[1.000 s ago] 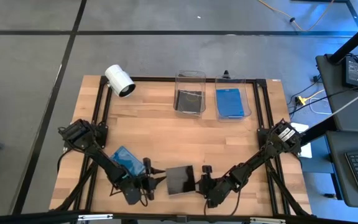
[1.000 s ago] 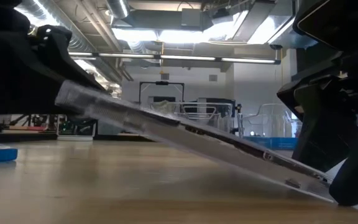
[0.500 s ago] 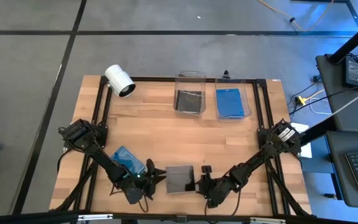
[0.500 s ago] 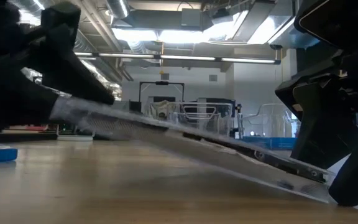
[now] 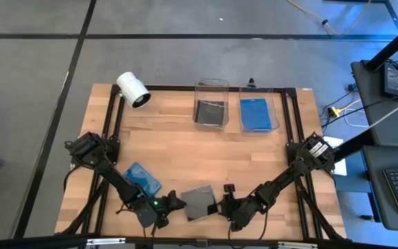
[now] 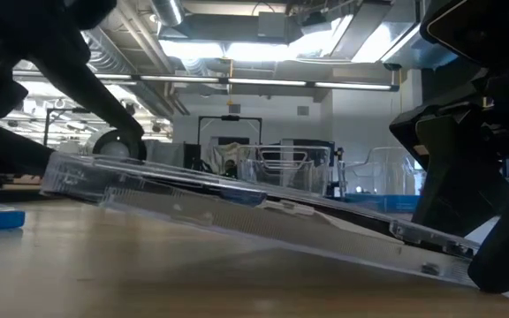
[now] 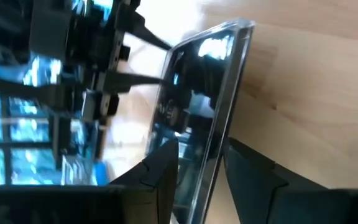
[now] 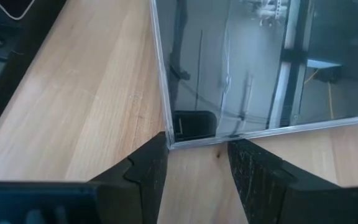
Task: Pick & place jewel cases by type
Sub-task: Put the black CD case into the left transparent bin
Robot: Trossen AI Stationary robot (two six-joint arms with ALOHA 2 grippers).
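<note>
Lowering one edge of a dark jewel case at the near middle of the table was the step in hand; the left gripper pinched the case's left edge between its fingers, as the left wrist view showed the case edge-on between the two dark pads; the right gripper sat at the opposite edge, its fingers parted either side of a corner, and whether they squeezed it or merely steadied it I could not tell; in the low view the case was tilted, high on the left-gripper side and touching the wood by the right one; the next move, by my judgement, called for a secure hold by one arm, release by the other, and a carry to the far bin holding dark cases; by count, two clear bins stood side by side at the far edge, the second bin holding blue; one blue jewel case lay loose on the table near the left arm; the stacked cases in each bin could not be counted from above; one white cylindrical camera lay at the far left corner.
</note>
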